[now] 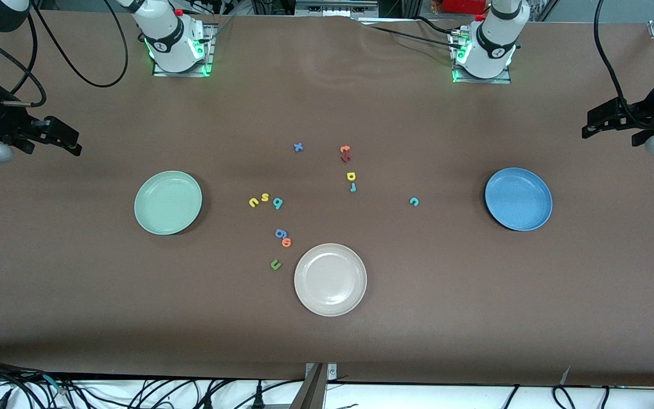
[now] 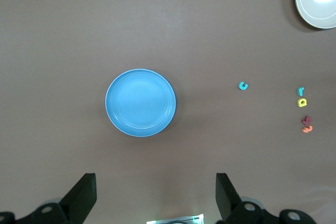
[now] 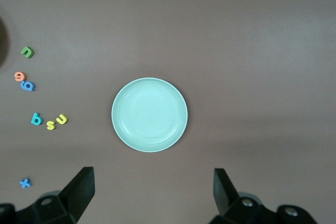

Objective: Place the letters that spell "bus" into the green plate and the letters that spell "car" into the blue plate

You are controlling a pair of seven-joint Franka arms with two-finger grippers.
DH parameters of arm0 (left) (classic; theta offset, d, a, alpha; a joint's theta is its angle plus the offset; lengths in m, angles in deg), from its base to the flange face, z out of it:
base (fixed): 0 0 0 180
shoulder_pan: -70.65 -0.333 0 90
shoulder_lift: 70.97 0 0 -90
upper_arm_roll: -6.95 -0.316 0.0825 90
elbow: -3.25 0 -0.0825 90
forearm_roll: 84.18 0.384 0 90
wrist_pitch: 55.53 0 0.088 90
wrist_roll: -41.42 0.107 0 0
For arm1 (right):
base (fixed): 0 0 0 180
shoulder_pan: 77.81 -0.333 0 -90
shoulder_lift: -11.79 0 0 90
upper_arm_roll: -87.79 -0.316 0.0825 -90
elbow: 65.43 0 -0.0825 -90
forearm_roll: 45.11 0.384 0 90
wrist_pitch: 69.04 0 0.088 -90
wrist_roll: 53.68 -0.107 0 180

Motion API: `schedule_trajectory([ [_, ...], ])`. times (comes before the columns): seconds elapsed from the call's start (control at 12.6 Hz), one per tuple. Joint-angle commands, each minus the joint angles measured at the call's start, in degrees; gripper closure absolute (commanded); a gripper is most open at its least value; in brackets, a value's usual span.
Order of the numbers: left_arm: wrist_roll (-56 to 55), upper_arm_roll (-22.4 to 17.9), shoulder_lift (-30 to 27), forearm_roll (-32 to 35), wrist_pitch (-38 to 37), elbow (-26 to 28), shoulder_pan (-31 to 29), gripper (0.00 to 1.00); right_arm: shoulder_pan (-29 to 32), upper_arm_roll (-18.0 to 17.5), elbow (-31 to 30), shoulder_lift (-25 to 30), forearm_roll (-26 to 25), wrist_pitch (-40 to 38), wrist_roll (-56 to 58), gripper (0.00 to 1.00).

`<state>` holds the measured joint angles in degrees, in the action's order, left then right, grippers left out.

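The green plate (image 1: 168,203) lies toward the right arm's end, the blue plate (image 1: 518,199) toward the left arm's end; neither holds a letter. Beside the green plate sit the yellow "u" (image 1: 254,202), yellow "s" (image 1: 265,197) and teal "b" (image 1: 277,203) in a row. The teal "c" (image 1: 414,201) lies alone toward the blue plate. Mid-table are the yellow "a" (image 1: 351,176) and teal "r" (image 1: 353,187). My right gripper (image 1: 74,142) hangs open and holds nothing, high above its table end. My left gripper (image 1: 586,125) is likewise open high above its end.
A beige-white plate (image 1: 330,279) lies nearest the front camera. Close to it are a blue "g" (image 1: 280,233), an orange "e" (image 1: 286,242) and a green "u" (image 1: 276,264). An orange "t" (image 1: 345,149), a dark red letter (image 1: 346,158) and a blue "x" (image 1: 298,147) lie nearer the bases.
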<state>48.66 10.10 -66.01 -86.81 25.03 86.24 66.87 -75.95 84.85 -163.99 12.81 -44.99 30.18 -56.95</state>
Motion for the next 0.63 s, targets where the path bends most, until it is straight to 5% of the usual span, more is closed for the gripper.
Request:
schedule_trajectory([
  [0.0, -0.38, 0.29, 0.13, 1.39, -0.57, -0.64, 0.26, 0.00, 0.07, 0.03, 0.12, 0.31, 0.67, -0.25, 0.98, 0.00],
  [0.55, -0.29, -0.68, 0.13, 1.39, -0.57, -0.81, 0.62, 0.00, 0.07, 0.03, 0.12, 0.31, 0.67, -0.25, 0.98, 0.00],
])
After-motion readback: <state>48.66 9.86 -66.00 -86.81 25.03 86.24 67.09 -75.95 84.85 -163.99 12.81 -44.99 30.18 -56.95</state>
